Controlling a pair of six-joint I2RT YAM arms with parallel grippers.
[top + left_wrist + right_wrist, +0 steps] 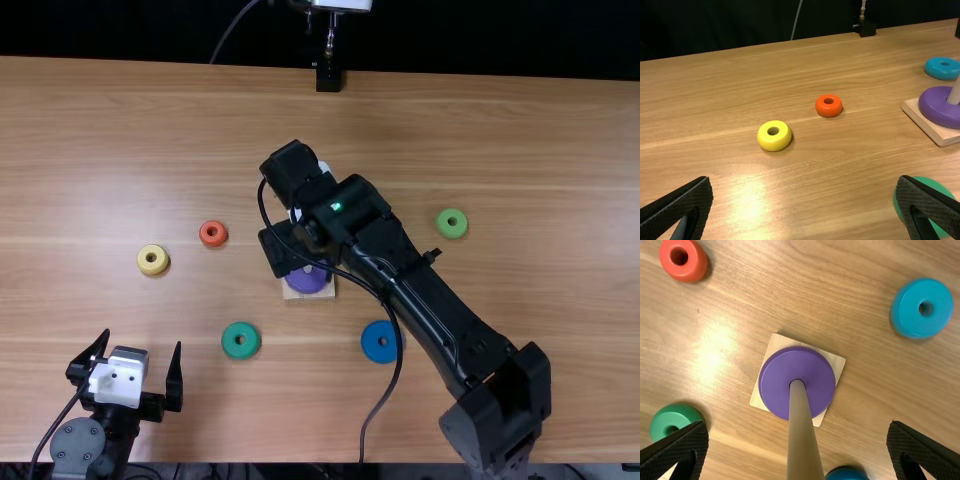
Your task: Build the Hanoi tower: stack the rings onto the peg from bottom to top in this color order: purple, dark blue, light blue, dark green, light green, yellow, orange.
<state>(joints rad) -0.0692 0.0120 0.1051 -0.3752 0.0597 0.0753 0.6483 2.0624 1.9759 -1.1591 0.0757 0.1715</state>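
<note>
Clearly, the table [540, 150] has a light brown, streaked grain, and beyond its far edge the room is black. The purple ring [772, 382], smooth and round, lies flat on the square base [836, 363], with the pale peg [801, 440] through it. The right gripper [283, 250] is above, its fingers spread; the left gripper [142, 342], by the table's near edge, has them spread also.

Your top view looks steeply down and forward from high above the left claw [141, 343], the left wrist view slants closer across the table [720, 100] beyond it, and the right faces down close over the peg [802, 440] below the right claw [283, 250], both wrists sharing the purple ring [774, 382].
</note>
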